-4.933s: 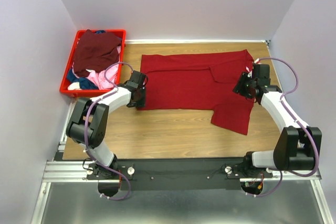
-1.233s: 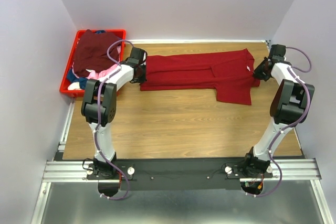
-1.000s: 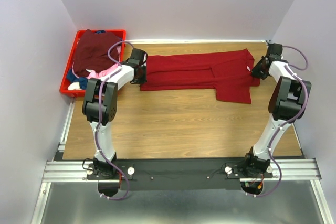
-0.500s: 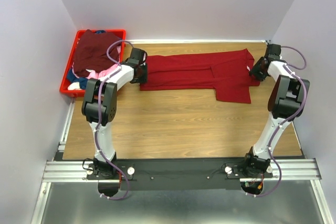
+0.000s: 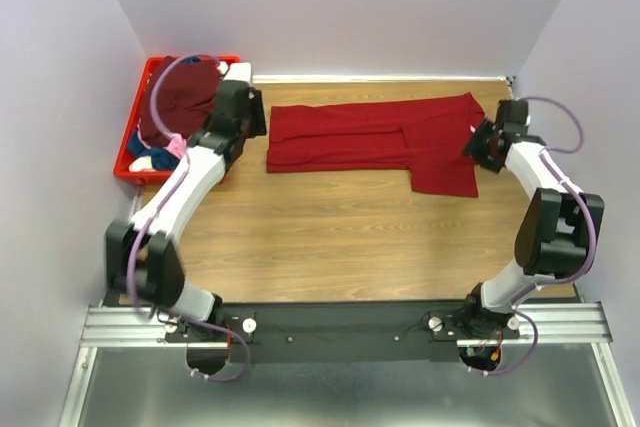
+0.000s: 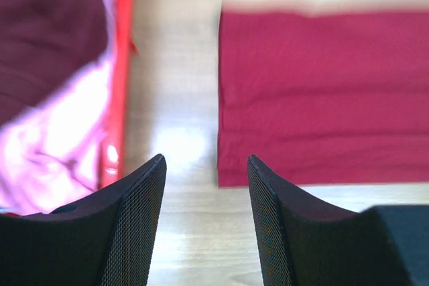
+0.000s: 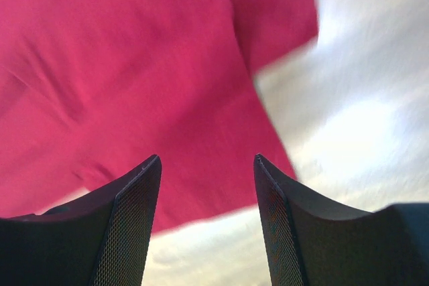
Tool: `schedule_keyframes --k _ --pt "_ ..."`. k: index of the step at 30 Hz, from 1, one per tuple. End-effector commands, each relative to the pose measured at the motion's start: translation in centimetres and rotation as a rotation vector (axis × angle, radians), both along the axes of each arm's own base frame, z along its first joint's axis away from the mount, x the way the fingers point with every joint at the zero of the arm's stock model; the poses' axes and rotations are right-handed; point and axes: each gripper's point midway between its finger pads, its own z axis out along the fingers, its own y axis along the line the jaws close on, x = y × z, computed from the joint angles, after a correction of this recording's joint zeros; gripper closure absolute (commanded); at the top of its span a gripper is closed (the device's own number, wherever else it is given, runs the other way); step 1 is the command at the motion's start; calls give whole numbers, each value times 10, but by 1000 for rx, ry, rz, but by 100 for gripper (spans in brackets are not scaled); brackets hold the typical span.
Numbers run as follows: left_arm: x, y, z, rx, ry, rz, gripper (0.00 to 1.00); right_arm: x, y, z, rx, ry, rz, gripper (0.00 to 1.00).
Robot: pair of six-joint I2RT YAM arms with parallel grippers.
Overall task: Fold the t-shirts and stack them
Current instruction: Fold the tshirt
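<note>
- On the far half of the wooden table (image 5: 330, 237) lies the bright red round-neck cotton t-shirt (image 5: 375, 137). It is laid flat as a long band running left to right, and a wider flap juts toward the near edge at its right end.
- At the far-left corner stands the rigid red plastic crate (image 5: 124, 152). It holds the dark maroon t-shirt (image 5: 180, 97) and the pink t-shirt (image 5: 178, 145) in a loose heap.
- The left gripper (image 6: 205, 160) is released, with its fingers spread and nothing between them. It hangs over bare wood between the crate wall and the left short edge of the red shirt.
- The right gripper (image 7: 206, 159) is likewise released and empty. It hangs above the shirt's right end; that view is blurred, but the fingers are clear of the cloth.
- Handling, as a judgement:
  - The cloth is light, limp and not fragile. It has no stiffness, so any unsupported part will sag and drag.
  - The folded layers are likely to slide over one another, so a shallow pinch may lift only the top layer.
- Recommended hold, as a judgement:
  - Pinch through all layers at a corner of a short edge, one gripper per corner.
  - Press the lower finger against the wood to get under the hem.
</note>
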Motion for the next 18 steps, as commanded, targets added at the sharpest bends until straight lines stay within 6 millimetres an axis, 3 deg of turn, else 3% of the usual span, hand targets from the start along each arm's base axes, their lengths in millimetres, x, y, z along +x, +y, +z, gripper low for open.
schedule_keyframes --k 1,2,3,5,7,8,9,11,12,13,18 --pt "-28 23 78 -6 -257 72 40 -31 19 -32 -22 113 56 35" --pt "-33 27 99 -20 -340 83 36 -37 26 -41 -29 140 79 36" --pt "-54 35 115 -39 -405 93 29 -39 31 -44 -36 148 92 37" --pt "-81 47 136 -75 -522 124 2 -44 42 -55 -42 181 125 39" --pt "-96 52 151 -97 -613 127 1 -45 48 -62 -39 200 147 41" --pt "-102 55 137 -88 -609 127 2 -45 53 -66 -36 210 161 41" --pt "-116 60 149 -104 -665 137 2 -46 54 -74 -32 233 165 41" --pt "-126 67 150 -118 -713 161 2 -47 57 -81 -32 253 175 42" --pt "-129 68 136 -110 -702 162 1 -47 58 -84 -32 261 176 42" --pt "-135 71 139 -113 -723 165 1 -49 59 -90 -25 279 180 43" --pt "-136 68 123 -93 -709 138 2 -57 67 -106 -36 327 205 48"
